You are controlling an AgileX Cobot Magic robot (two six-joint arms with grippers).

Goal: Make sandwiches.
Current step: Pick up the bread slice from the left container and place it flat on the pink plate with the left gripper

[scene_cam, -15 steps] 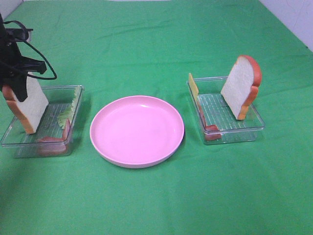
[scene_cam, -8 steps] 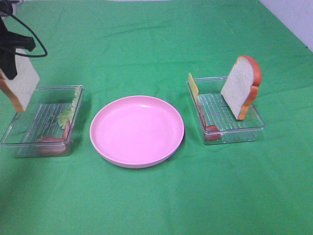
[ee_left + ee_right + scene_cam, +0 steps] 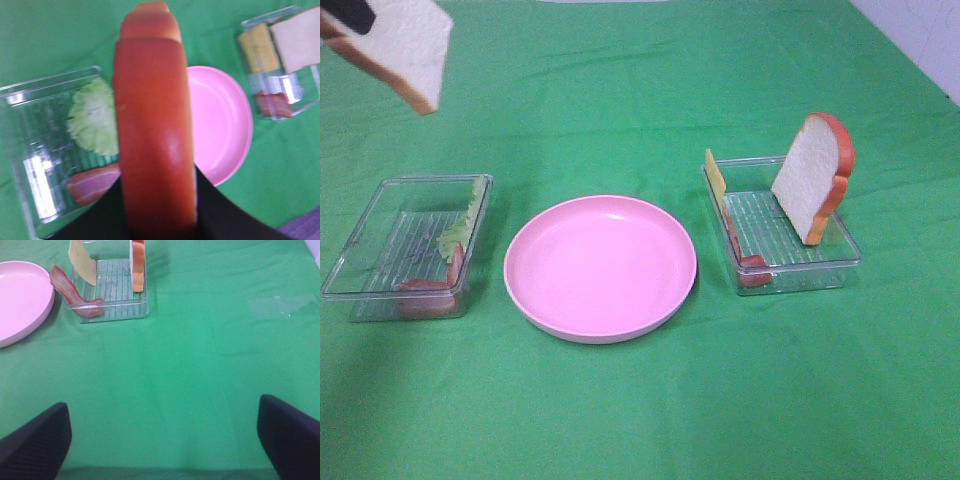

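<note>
No sandwiches are in view, only separate parts. My left gripper (image 3: 345, 12) is shut on a white bread slice (image 3: 405, 45) with an orange-brown crust (image 3: 152, 125), high above the table's far left. Below it, the left clear tray (image 3: 380, 190) holds lettuce (image 3: 460, 225) and bacon (image 3: 425, 285). The right clear tray (image 3: 800, 275) holds a leaning bread slice (image 3: 812, 175), cheese (image 3: 716, 175) and bacon (image 3: 752, 265). My right gripper (image 3: 162, 440) is open over bare cloth, well short of that tray (image 3: 112, 310).
A pink round plate (image 3: 600, 265) with nothing on it sits between the two trays on the green cloth. A white wall edge shows at the far right corner.
My left gripper has lifted the bread slice up out of the left tray and carried it higher, tilting it. The right tray, plate and right gripper have not moved.
</note>
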